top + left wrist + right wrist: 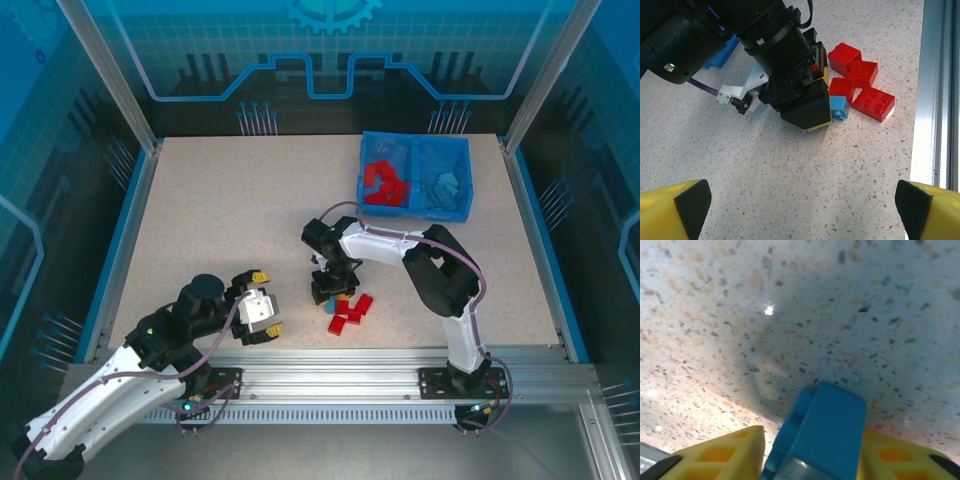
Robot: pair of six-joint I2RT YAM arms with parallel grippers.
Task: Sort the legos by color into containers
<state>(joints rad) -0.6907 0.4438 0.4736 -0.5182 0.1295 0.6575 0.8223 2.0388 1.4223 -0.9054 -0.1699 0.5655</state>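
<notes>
— Left gripper [266, 302]: spread or pressed together?

— Spread as wide as could be, with nothing between its pads [692, 200]. Hovered well above the table [200, 200], close to its own base and well apart from the bin [415, 138]. Faced the loose pile from the side.

— And the right gripper [333, 288]?

— Pointed straight down at the left edge of that pile, close over the table. Was closing on a light blue lego [822, 435] between its yellow fingers [715, 457]. Seemingly not yet pressed against both sides of the brick, though too blurred up close to be sure.

— Loose red legos [862, 80]?

— Four counted, bunched together and touching one another. Lay just beside the light blue brick, to its right from above and a little nearer the front edge of the table.

— Bin?

— Sat toward the far right corner of the table, well apart from the pile. Split into two by a central wall. Held a red heap [383, 186] in the left compartment [385, 150] and some light blue pieces [443, 188] in the right compartment [452, 155].

— Any colours mixed inside?

— None made out from above.
</notes>
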